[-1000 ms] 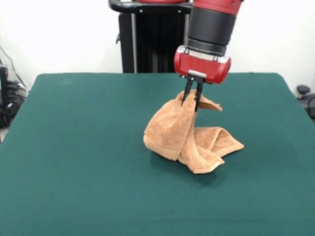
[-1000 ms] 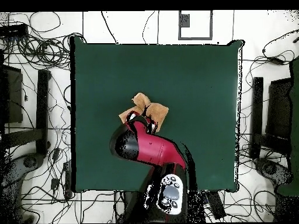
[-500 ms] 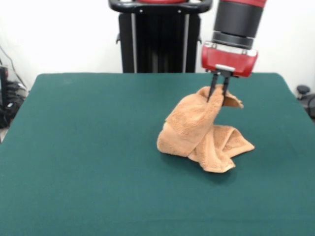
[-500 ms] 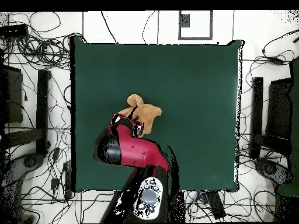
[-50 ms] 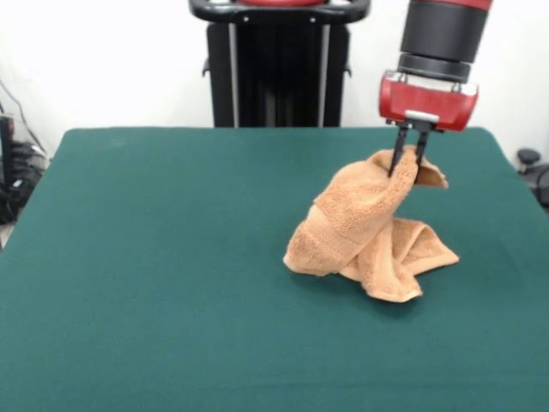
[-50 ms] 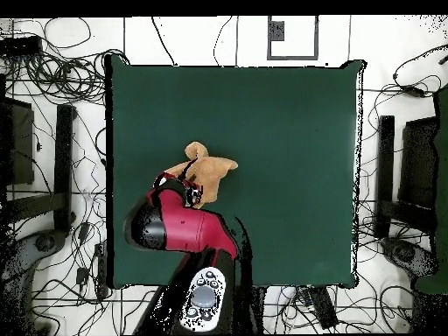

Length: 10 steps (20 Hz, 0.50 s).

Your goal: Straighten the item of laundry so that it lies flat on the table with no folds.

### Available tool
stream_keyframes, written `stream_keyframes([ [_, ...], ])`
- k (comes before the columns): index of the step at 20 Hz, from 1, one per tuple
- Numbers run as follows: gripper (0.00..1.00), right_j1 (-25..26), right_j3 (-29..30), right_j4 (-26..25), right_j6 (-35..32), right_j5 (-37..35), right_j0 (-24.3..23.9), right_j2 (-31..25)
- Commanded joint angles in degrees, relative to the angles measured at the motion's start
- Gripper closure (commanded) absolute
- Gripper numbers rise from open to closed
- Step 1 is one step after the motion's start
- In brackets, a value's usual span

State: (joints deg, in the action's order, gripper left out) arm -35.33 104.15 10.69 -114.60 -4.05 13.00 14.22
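Note:
The item of laundry [image 5: 360,227] is an orange-tan terry towel, bunched and folded, on the right half of the green table [image 5: 154,257]. One part of it is pulled up into a peak while the rest drapes down onto the felt. My gripper [image 5: 408,166] is shut on that raised peak, its thin black fingers [image 5: 398,160] pinching the cloth. From above, the towel [image 6: 208,169] shows left of the table's [image 6: 289,131] centre, with the red arm's head covering the gripper [image 6: 178,186] beside it.
Behind the table stands a black pedestal column [image 5: 279,64]. Cables and black stands [image 6: 63,166] lie on the floor around the table in the overhead view.
My gripper has carried the pinched towel peak steadily rightward in the front view, dragging the rest of the cloth along the table. It has stayed shut on the towel.

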Motion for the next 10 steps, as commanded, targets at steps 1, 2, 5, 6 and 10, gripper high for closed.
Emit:
stream_keyframes([
  [1,1.0,0.5,2.8,1.0,-9.6,-1.6,-2.8,-6.1],
  [2,1.0,0.2,3.2,0.8,-9.5,-1.5,-2.9,-5.9],
  [5,1.0,-1.6,5.4,0.3,-9.8,-1.5,-3.3,-6.0],
  [6,1.0,-2.3,6.5,-0.1,-9.7,-1.3,-3.7,-6.5],
  [10,1.0,-5.1,9.8,-1.2,-8.8,-2.0,-5.3,-7.0],
])
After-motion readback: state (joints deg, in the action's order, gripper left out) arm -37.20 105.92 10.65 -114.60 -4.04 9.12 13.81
